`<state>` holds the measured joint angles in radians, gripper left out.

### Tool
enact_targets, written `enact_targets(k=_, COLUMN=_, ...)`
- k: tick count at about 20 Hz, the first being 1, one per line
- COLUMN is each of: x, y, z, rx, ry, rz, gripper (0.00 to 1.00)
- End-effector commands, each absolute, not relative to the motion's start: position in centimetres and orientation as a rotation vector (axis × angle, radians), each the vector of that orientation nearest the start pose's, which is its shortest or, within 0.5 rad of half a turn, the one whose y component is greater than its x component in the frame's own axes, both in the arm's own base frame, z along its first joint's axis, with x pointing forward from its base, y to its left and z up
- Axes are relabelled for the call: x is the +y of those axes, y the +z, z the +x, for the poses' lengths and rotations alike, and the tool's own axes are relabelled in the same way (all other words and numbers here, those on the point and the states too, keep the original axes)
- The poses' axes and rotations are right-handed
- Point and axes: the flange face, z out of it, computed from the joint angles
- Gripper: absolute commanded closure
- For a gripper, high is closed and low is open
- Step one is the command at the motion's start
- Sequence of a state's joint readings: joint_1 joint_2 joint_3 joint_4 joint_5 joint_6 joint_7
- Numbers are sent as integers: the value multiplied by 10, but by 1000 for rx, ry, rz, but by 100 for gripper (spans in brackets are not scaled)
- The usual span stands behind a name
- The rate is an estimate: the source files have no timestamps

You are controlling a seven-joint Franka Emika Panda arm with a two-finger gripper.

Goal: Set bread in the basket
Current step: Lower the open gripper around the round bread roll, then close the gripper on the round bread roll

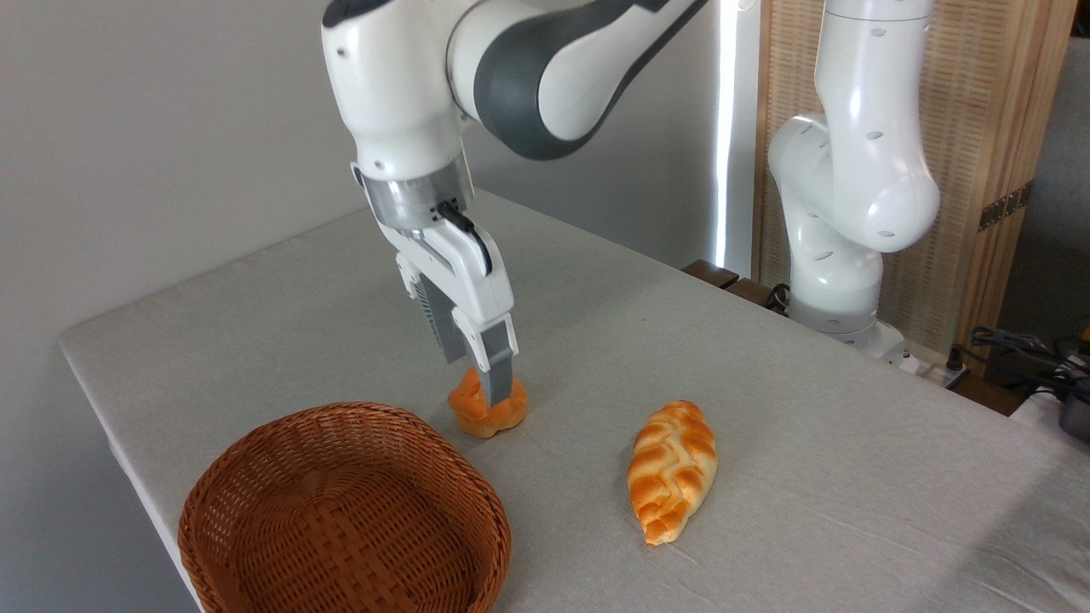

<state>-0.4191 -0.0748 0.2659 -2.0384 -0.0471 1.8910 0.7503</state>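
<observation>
Directly beneath your gripper (485, 387) sits the bread (487, 407) — a small, lumpy golden-orange bun resting on the grey tablecloth (766, 409). Your near finger (496, 368) comes down across the front of the bun's top, overlapping it from this angle; the far finger is in plain view, up and to the left of the near one. The fingers hang open above the bun, not yet around it or pressed against it. The bun's underside appears to be in contact with the cloth.

Just to the lower left of the bun lies the wicker basket (255, 460), reddish-brown, round and shallow; its far rim is near the bun but not touching it.

Off to the right of the bun, clearly apart from it, a braided loaf (673, 470) lies lengthwise on the cloth. Your arm's base (839, 298) stands at the table's far right edge.
</observation>
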Motion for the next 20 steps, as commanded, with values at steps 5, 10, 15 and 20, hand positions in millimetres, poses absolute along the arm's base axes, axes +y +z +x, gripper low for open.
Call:
enact_targets(k=5, x=-97, y=443, z=510, rx=1465, ry=178, rz=-2886, gripper=0)
enact_targets(k=10, x=-117, y=420, z=511, rx=1505, ry=256, rz=-2856, gripper=0)
enact_targets(k=15, x=-119, y=416, z=511, rx=1507, ry=268, rz=-2853, gripper=0)
enact_targets(k=20, x=-123, y=415, z=511, rx=1533, ry=269, rz=-2834, gripper=17)
